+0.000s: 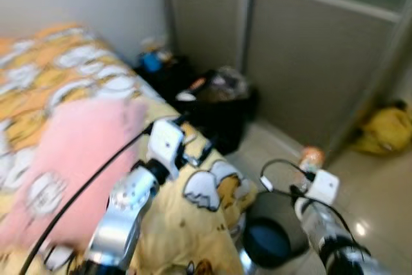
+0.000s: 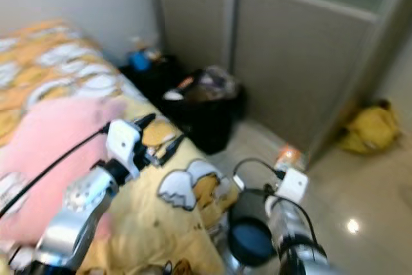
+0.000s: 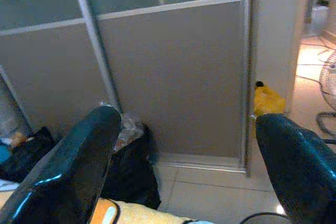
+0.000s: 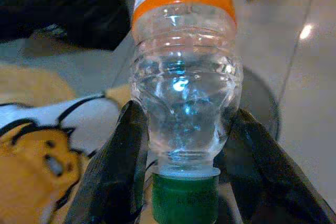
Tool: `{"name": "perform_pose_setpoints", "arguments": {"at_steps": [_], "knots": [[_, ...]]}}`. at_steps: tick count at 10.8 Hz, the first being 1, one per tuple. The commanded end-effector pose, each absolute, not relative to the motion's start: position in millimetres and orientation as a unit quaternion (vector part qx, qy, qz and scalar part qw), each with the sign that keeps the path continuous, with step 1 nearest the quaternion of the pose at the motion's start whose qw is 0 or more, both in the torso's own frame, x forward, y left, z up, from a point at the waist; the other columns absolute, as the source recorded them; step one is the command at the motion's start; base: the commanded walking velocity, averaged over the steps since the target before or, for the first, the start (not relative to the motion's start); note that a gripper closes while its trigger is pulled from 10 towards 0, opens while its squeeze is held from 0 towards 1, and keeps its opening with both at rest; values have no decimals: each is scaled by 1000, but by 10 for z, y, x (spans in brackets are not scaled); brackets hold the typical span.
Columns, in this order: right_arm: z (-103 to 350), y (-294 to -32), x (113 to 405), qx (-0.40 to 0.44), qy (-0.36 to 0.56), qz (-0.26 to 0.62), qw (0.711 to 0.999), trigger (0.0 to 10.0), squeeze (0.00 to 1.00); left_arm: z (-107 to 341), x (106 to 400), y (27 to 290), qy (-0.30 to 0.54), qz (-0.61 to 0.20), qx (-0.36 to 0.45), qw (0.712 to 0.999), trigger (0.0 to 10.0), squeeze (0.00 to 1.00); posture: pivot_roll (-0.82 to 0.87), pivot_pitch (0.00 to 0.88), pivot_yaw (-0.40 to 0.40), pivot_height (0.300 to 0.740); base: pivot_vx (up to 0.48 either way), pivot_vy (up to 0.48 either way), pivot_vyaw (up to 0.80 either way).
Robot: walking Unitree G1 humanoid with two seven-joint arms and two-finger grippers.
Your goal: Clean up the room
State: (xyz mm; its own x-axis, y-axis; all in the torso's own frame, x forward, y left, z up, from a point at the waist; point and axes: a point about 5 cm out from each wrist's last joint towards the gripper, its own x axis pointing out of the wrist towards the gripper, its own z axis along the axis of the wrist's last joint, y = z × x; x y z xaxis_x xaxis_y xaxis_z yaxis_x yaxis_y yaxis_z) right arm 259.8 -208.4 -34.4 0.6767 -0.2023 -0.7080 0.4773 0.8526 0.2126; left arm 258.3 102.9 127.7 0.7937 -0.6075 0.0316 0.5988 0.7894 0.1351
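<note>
Squarely between the right claw's (image 4: 184,182) closed fingers sits the clear bottle (image 4: 184,103), gripped near its green cap.

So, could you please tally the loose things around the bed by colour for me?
Pink: 1, pillow
Yellow: 1, bag
Clear: 1, plastic bottle in the right hand
Black: 2, bin and full bag
Total: 5
</note>
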Motion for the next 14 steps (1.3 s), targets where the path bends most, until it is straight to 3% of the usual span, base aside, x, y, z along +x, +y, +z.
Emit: {"name": "perform_pose_setpoints", "arguments": {"at_steps": [1, 3, 4, 5, 8, 11, 13, 14], "knots": [[-352, -2071, 2608, 227, 376, -209, 874, 10000, 0, 1376, 2517, 957, -36, -356, 76, 931, 10000, 0, 248, 0, 43, 740, 0, 0, 0], [-382, -2057, 2578, 263, 396, -240, 846, 10000, 0, 1606, 2486, 909, -36, -389, 117, 913, 10000, 0, 283, 0, 28, 740, 0, 0, 0], [-387, -2063, 2571, 264, 401, -245, 842, 10000, 231, 1700, 2502, 897, -44, -386, 120, 914, 10000, 0, 289, 0, 26, 740, 0, 0, 0], [-360, -2127, 2587, 259, 391, -262, 843, 10000, 1000, 1789, 2518, 906, -55, -373, 119, 918, 10000, 0, 297, 0, 22, 740, 0, 0, 0], [-342, -2142, 2607, 273, 387, -264, 840, 10000, 1000, 1783, 2496, 918, -42, -371, 120, 920, 10000, 0, 293, 0, 23, 740, 0, 0, 0], [-336, -2132, 2617, 282, 388, -267, 836, 10000, 1000, 1634, 2418, 931, 33, -438, 217, 872, 10000, 0, 293, 0, 22, 740, 0, 0, 0], [-320, -2114, 2643, 259, 387, -252, 848, 10000, 992, 1690, 2470, 919, 33, -435, 210, 875, 10000, 0, 287, 0, 12, 740, 0, 0, 0], [-257, -2128, 2716, 223, 371, -233, 871, 10000, 0, 1725, 2501, 911, 18, -425, 198, 883, 10000, 0, 285, 0, 5, 740, 0, 0, 0]]}}
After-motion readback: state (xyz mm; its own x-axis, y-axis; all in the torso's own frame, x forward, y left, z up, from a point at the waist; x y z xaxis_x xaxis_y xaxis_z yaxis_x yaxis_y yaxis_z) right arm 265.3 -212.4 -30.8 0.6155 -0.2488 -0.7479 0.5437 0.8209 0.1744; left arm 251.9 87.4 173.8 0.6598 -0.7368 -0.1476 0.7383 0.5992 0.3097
